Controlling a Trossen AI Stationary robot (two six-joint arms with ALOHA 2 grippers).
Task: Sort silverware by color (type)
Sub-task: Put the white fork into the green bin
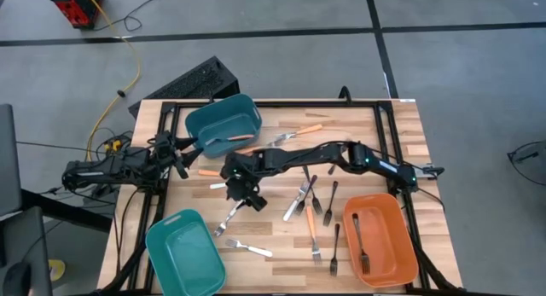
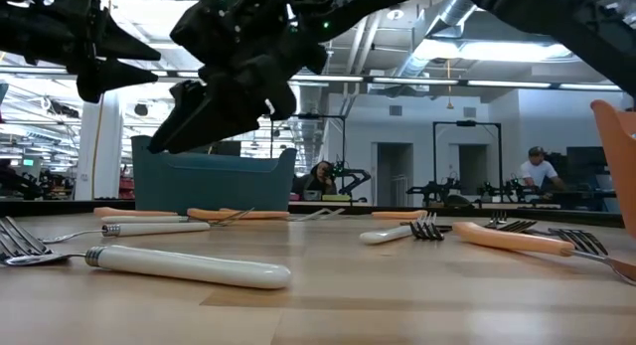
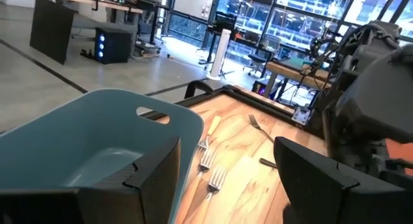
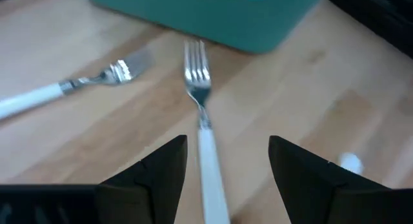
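Note:
Silverware lies scattered on the wooden table (image 1: 281, 262): white-handled, orange-handled and black forks. My right gripper (image 1: 241, 196) hangs open above a white-handled fork (image 1: 229, 217). In the right wrist view its fingers stand on either side of that fork's handle (image 4: 208, 162) without touching it, and the tines point at the near-left teal bin (image 4: 213, 11). A second white fork (image 4: 64, 88) lies beside it. My left gripper (image 3: 226, 179) waits open at the table's left edge, next to the far teal bin (image 3: 97, 153).
The far teal bin (image 1: 223, 125) holds an orange-handled fork. The near-left teal bin (image 1: 183, 253) stands close to the right gripper. The orange bin (image 1: 380, 240) at the near right holds a black fork. Several forks (image 1: 311, 202) lie mid-table.

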